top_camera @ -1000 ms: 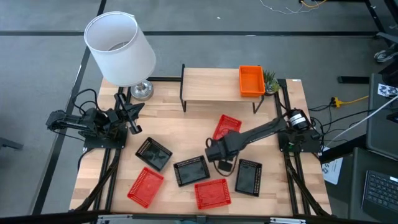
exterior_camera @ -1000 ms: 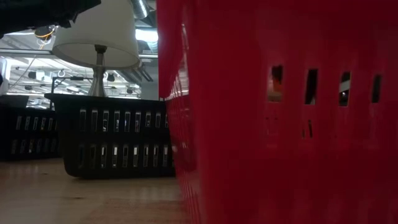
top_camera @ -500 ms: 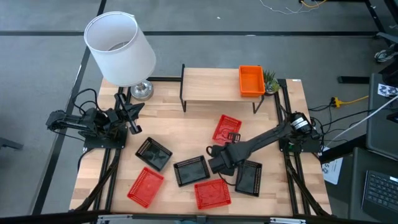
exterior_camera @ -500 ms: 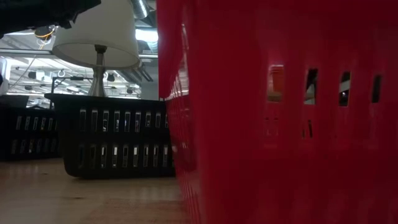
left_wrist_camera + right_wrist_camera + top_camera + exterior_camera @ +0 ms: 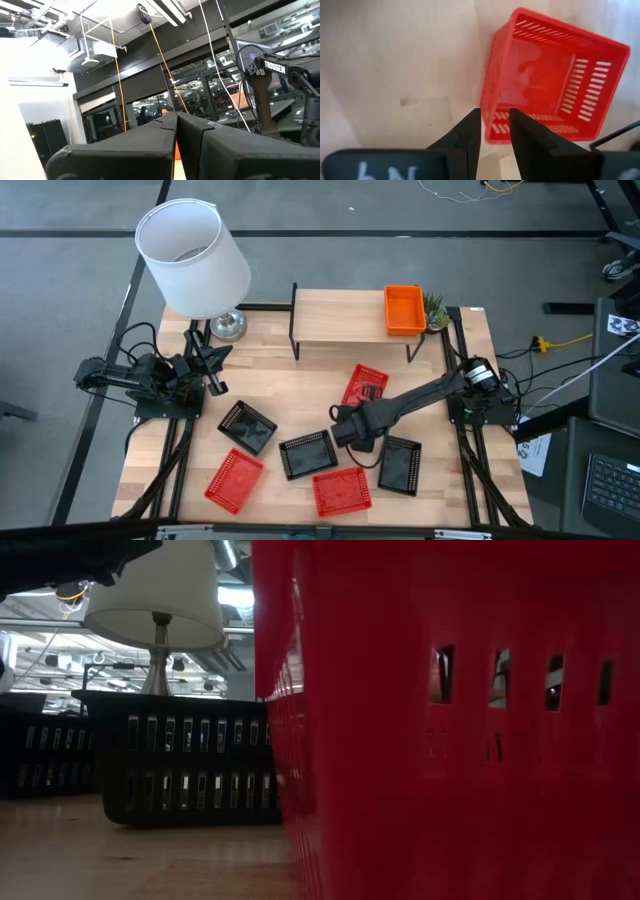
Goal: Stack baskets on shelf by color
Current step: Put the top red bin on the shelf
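Orange basket (image 5: 404, 310) on shelf (image 5: 340, 317) right end; 3 red, 3 black baskets loose on tabletop.

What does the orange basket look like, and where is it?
The orange basket is a small, shallow rectangle that looks like plastic, open side up. It sits flat on the right end of the wooden shelf, beside a little green plant. It looks like one basket, though more could be nested inside. No gripper touches it.
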`<action>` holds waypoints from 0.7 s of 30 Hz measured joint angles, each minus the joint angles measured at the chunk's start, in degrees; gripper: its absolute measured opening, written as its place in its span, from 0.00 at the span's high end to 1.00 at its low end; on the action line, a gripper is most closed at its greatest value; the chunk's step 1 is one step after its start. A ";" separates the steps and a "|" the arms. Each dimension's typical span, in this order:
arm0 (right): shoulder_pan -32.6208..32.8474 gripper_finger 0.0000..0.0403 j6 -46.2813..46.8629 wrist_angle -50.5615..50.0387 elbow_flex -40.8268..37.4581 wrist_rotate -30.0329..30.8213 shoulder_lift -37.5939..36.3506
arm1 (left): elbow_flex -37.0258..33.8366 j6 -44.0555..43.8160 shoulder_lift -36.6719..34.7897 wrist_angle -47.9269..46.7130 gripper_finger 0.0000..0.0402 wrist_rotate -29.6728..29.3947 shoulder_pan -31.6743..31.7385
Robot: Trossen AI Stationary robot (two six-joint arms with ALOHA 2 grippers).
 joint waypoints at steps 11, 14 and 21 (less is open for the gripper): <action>-1.95 0.75 1.50 5.46 -3.04 0.01 -0.64 | 0.00 2.02 0.00 0.25 1.00 -0.11 0.02; -1.89 0.75 1.69 12.84 -8.86 -0.94 -3.73 | 0.00 2.04 0.01 0.81 1.00 -0.13 0.01; -2.20 0.75 3.27 16.59 -16.24 -0.27 -9.48 | 0.02 2.04 0.02 1.83 1.00 -0.13 0.02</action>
